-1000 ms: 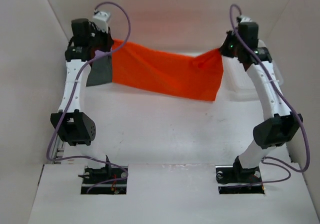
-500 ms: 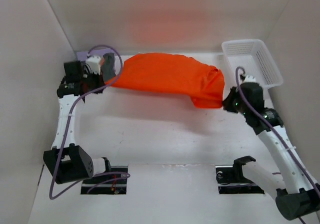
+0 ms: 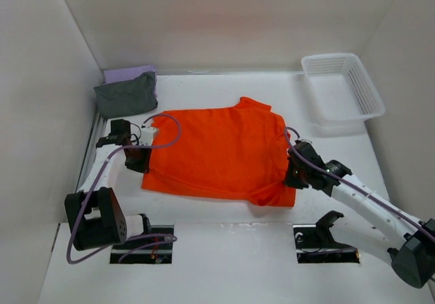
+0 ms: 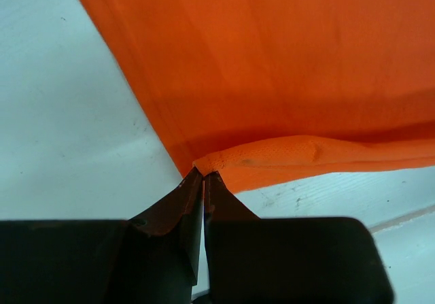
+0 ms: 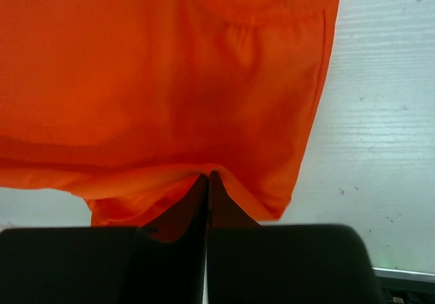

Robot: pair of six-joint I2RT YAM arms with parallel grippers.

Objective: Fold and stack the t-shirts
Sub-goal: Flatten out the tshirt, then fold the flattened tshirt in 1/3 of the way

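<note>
The orange shirt (image 3: 217, 151) lies flat on the bench (image 3: 224, 93). The left fingers (image 4: 182, 210) pinch its left corner, and the right fingers (image 5: 220, 212) clamp its right edge.

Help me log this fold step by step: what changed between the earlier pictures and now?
The orange t-shirt, earlier stretched in the air at the far side, was drawn toward the near edge and now lies flat on the table. The left tool and right tool came down with it and stayed shut on its edges. The grey t-shirt, lavender t-shirt and basket look unmoved.
</note>
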